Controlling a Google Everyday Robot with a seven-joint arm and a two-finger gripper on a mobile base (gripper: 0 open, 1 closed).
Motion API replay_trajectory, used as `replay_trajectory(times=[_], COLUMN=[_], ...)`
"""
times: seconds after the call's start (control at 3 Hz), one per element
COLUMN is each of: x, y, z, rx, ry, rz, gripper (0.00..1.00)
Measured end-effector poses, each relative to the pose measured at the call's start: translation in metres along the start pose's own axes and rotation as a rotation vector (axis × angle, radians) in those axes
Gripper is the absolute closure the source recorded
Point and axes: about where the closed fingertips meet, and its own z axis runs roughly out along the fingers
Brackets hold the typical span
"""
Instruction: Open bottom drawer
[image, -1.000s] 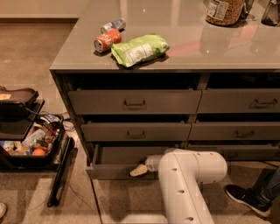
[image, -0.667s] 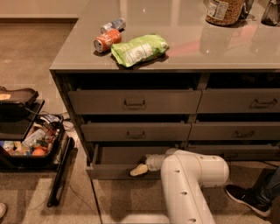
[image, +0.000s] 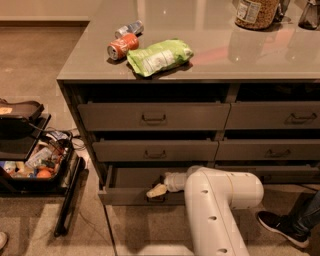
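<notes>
The bottom drawer (image: 125, 194) of the left column is pulled out a little from the cabinet, and its grey interior (image: 135, 177) shows above the slim front panel. Its dark handle is mostly hidden behind my gripper. My gripper (image: 156, 191) reaches left from the white arm (image: 215, 200) and sits at the middle of the drawer's front, at the handle.
Two more drawers (image: 152, 116) (image: 155, 150) sit above it, shut. The right column's drawers (image: 272, 116) are shut. On the countertop lie a green bag (image: 159, 56), two cans (image: 122, 46) and a jar (image: 257, 11). A black crate (image: 30, 165) of items stands left. A person's shoe (image: 280, 226) is at right.
The arm and gripper have barely shifted; the drawer stands about as far out as before.
</notes>
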Motion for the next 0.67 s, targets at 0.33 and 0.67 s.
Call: replay_trajectory(times=[0.33, 0.67], x=[-0.013, -0.025], y=[-0.008, -0.017], z=[0.007, 0.013], rx=[0.004, 0.011], ry=[-0.012, -0.023], rz=[0.002, 0.013], gripper=[0.00, 0.00])
